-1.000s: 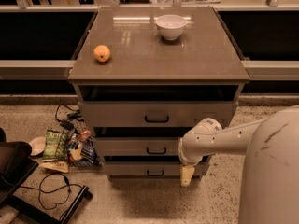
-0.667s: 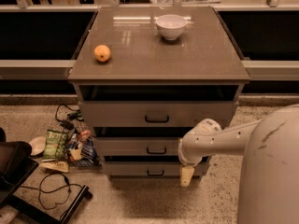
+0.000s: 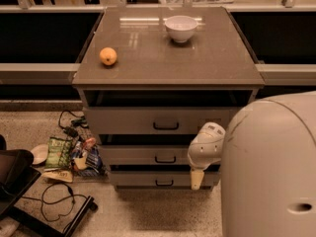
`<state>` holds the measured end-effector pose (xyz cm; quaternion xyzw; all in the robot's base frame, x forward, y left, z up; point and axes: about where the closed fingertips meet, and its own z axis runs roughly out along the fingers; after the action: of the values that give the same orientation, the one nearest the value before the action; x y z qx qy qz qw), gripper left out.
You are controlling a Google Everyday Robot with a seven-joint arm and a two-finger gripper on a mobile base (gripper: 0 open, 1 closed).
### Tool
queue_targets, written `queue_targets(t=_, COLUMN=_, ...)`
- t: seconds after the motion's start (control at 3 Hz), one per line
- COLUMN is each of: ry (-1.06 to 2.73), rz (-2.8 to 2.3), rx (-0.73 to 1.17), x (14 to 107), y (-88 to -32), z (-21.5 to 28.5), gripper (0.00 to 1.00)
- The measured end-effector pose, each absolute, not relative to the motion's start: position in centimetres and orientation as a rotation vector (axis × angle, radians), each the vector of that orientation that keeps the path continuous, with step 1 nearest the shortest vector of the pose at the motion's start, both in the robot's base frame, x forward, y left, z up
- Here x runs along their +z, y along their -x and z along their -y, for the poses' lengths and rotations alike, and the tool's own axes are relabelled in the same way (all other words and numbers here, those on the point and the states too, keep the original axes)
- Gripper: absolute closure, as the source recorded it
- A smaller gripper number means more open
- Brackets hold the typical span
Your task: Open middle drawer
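The grey cabinet (image 3: 168, 65) has three drawers. The middle drawer (image 3: 143, 155) shows its flat grey front with a small black handle (image 3: 165, 159); it sits about flush with the drawers above and below. My gripper (image 3: 196, 180) hangs low on the arm's white wrist, in front of the right end of the lowest drawer (image 3: 148, 179), right of and below the middle handle. It holds nothing that I can see. The top drawer (image 3: 163, 120) with its handle is above.
An orange (image 3: 108, 56) and a white bowl (image 3: 180, 28) sit on the cabinet top. Snack bags, a plate and cables (image 3: 66, 154) lie on the floor at the left. A black stand (image 3: 15, 181) is at the lower left. My own white body (image 3: 269, 169) fills the right.
My white body now fills more of the right side. The gripper stays at about the same place by the lower right of the drawers.
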<state>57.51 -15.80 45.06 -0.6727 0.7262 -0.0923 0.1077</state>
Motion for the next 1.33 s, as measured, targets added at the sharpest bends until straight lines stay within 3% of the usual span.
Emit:
queue_targets(t=0.67, ry=1.895, rz=-2.161, rx=-0.288, x=42.5, y=-61.2, z=16.1, gripper=0.0)
queue_targets(t=1.33, ry=1.811, rz=-2.23, rx=-0.277, x=40.7, y=-61.5, z=17.5, gripper=0.42)
